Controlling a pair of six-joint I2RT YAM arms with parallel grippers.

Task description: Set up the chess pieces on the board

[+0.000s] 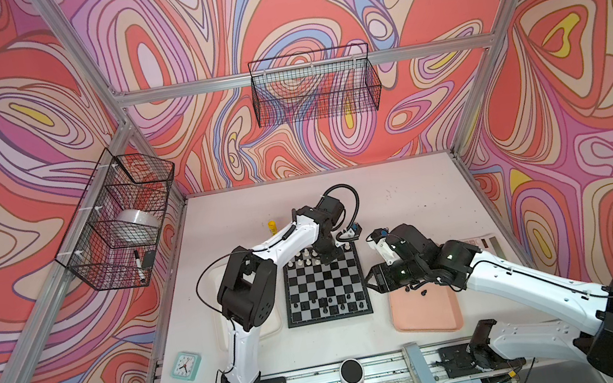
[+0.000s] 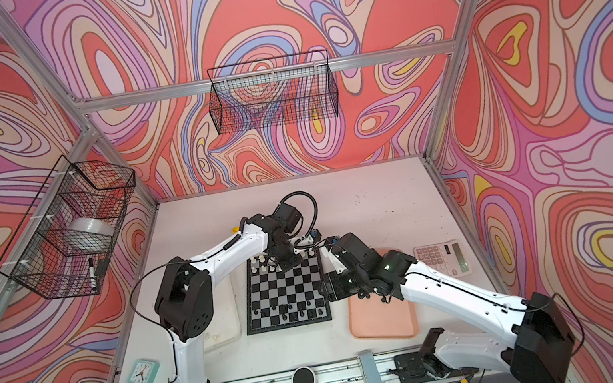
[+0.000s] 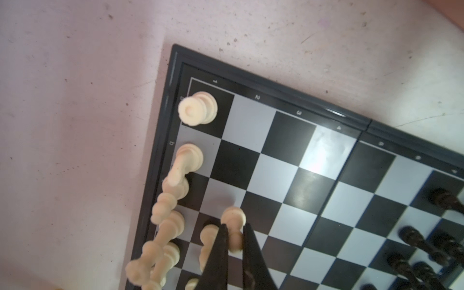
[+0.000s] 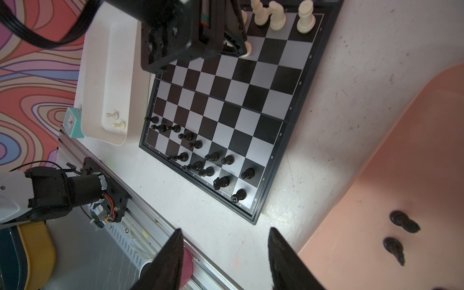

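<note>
Cream plastic is what the left claw (image 3: 235, 226) has hold of. Its two dark fingers are pressed onto a cream pawn (image 3: 233, 216), upright over the second row in from the far edge of the board (image 3: 276, 155). Whether the pawn's base touches its square I cannot tell. A second pawn (image 3: 208, 236) stands just beside it. The other cream pieces (image 1: 304, 258) crowd the two rows nearest the black border. The black pieces (image 1: 323, 304) stand unevenly spaced in the two rows at the near edge, and the rows between are bare checks.

The board lies flat in the middle of the counter (image 1: 402, 193). A white tray (image 4: 115, 75) sits just beside its left edge, with two spare pawns (image 4: 111, 115) inside. At its right edge a narrow strip of bare counter parts it from the pink tray (image 1: 427, 317), where three stray black pieces (image 4: 401, 222) lie on their sides. The right claw (image 4: 225, 231) hangs over that strip, close to the board's right edge, with its fingers spread and nothing between them.

Behind the board the counter is open to the back wall, apart from a yellow glue stick (image 1: 272, 227) near the left arm. A calculator (image 2: 442, 258) lies by the right wall and a mint clock (image 1: 185, 364) sits at the front-left corner. In front of the board, bare counter runs to the rail.
</note>
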